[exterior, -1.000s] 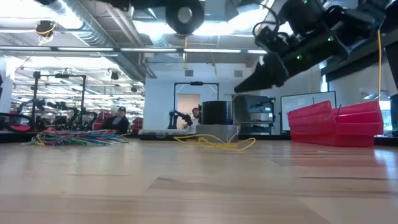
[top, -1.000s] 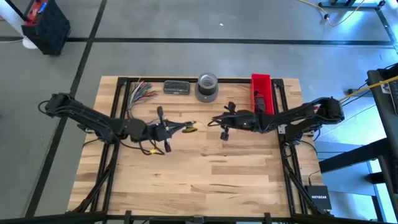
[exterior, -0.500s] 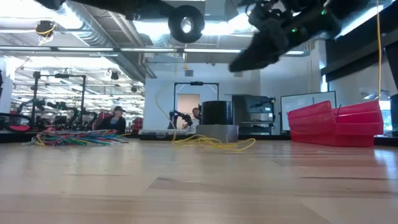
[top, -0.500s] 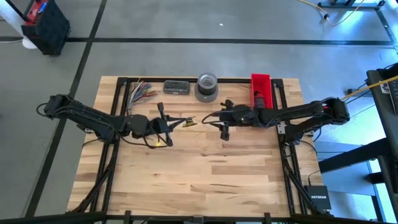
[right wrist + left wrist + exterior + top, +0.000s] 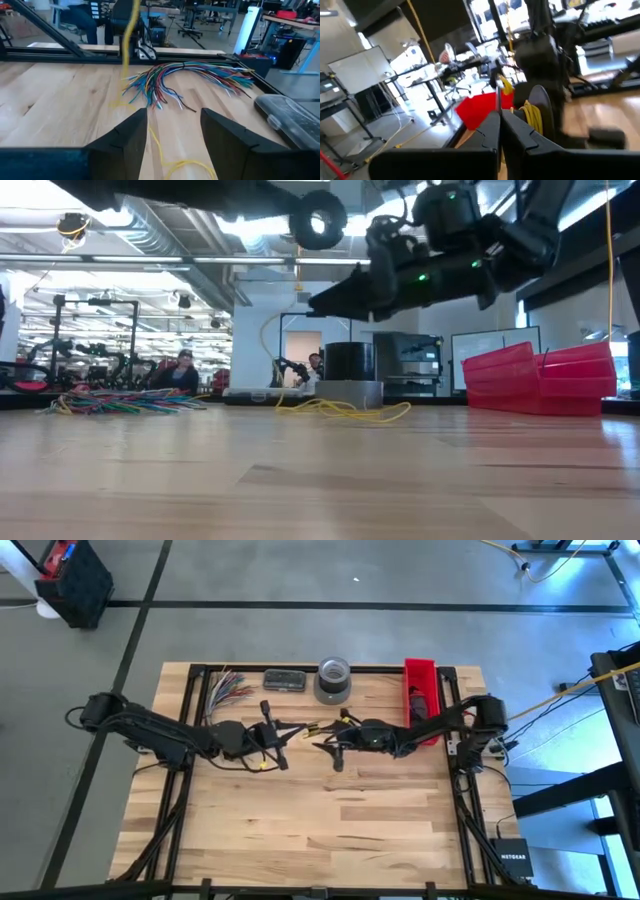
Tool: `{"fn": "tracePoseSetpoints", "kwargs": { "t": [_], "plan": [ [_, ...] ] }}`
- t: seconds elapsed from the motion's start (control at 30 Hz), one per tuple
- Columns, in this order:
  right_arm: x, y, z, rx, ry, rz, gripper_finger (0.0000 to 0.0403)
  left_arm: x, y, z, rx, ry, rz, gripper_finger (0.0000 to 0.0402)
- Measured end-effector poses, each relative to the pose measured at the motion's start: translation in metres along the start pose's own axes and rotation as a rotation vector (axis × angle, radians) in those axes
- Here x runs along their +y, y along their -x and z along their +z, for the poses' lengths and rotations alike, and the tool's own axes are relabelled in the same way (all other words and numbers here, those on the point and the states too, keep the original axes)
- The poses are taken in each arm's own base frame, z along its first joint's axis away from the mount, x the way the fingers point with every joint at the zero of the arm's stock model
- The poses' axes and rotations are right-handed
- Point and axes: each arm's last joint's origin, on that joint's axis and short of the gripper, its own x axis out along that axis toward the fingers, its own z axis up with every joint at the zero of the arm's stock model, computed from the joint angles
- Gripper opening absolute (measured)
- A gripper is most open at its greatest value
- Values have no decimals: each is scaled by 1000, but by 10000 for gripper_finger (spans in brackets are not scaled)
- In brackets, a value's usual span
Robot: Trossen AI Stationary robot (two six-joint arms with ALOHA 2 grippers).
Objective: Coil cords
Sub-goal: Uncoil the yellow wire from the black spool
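the right gripper (image 5: 334, 745) has let go and is part open, moving toward the left gripper (image 5: 283, 736), which stays pinched on the thin yellow cord (image 5: 497, 102) above the wooden table (image 5: 330, 820), ready to grab again.

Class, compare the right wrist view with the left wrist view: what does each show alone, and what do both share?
Right wrist only: the fan of multicoloured wires, a dark flat case, and the open right end effector. Left wrist only: the red bin and the shut left end effector. Both: yellow cord and the wooden table.
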Motion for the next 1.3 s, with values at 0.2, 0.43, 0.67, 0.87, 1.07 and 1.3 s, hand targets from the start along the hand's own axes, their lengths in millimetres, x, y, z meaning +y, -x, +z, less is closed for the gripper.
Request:
{"fn": "tracePoseSetpoints", "kwargs": {
  "t": [0.2,0.43,0.67,0.87,1.07,1.3],
  "plan": [
    [1,-17,-6,-23,-19,-25,188,-6,-9,-7,-1,-10,84,0],
    [3,-20,-10,-19,4,-58,188,-12,-17,-16,3,-34,164,0],
    [8,-12,-2,102,163,-154,188,-15,-11,-13,65,-170,247,0],
    [14,-5,3,166,207,-184,188,-18,-8,-10,64,-183,257,0],
    [22,-11,5,74,82,37,188,-15,-11,-12,61,-158,240,0],
    [24,-24,7,46,16,41,188,-17,-12,-11,10,-143,155,0]
  ]
}}
